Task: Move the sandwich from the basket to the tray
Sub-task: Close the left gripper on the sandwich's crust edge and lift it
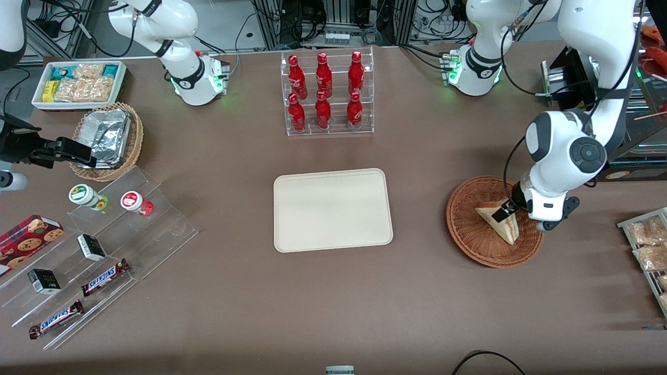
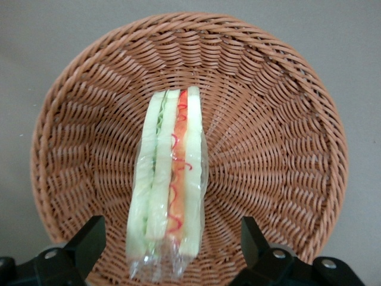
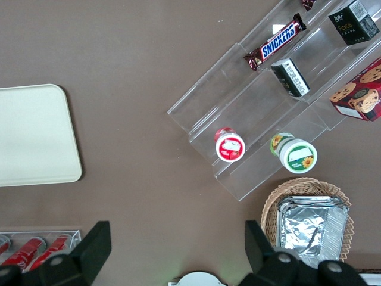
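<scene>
The left arm's tool (image 1: pixel 513 211) hangs low over the round reddish-brown basket (image 1: pixel 471 237) toward the working arm's end of the brown table (image 1: pixel 333 302), its 2 black fingers (image 2: pixel 89 238) spread wide apart on either side of the sandwich (image 1: pixel 501 221). The wrist camera shows both fingers clear of the clear-wrapped wedge (image 2: pixel 169 190), gripping nothing. The sandwich stands on edge inside the basket (image 2: pixel 274 137), its pale bread, green and red-orange layers facing up.

The cream tray (image 1: pixel 332 209) lies flat at the middle of the table, well apart from the basket and bare. Farther from the front camera than the tray, a clear rack (image 1: pixel 328 94) holds 6 red bottles (image 1: pixel 323 78) in 2 rows of 3.

Toward the parked arm's end of the table sit a tan wicker basket of crumpled foil (image 1: pixel 107 136), a white bin of snack packets (image 1: pixel 78 83), and clear stepped shelves (image 1: pixel 104 245) carrying 2 small cups (image 1: pixel 86 196), small dark boxes (image 1: pixel 91 246) and 2 Snickers bars (image 1: pixel 104 277). A red cookie box (image 1: pixel 26 237) rests beside those shelves.
</scene>
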`<move>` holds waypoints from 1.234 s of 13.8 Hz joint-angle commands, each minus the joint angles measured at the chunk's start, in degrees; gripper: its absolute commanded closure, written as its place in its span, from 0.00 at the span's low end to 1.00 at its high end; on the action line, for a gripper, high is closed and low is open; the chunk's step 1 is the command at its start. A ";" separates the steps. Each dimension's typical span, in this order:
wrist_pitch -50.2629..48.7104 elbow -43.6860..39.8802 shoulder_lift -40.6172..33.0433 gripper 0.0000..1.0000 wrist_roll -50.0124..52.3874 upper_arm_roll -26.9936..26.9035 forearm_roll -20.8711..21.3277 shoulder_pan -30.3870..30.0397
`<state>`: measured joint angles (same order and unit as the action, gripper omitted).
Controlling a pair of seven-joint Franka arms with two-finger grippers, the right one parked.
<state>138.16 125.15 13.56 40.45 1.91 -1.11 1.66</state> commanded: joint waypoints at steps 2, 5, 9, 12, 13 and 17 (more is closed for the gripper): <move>2.81 0.10 2.52 0.00 0.86 0.11 -0.29 -0.51; 2.03 0.79 2.08 0.89 1.39 0.11 -0.21 -0.60; -4.28 0.01 -0.99 1.00 1.04 0.11 0.23 -0.43; -10.53 -3.93 -2.05 1.00 0.95 0.37 0.41 0.10; -12.98 -5.95 -1.96 1.00 0.86 0.55 0.41 0.28; -18.81 -12.20 -1.26 1.00 0.42 0.81 0.50 4.92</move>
<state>121.47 115.61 11.76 40.71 2.92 -1.08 3.53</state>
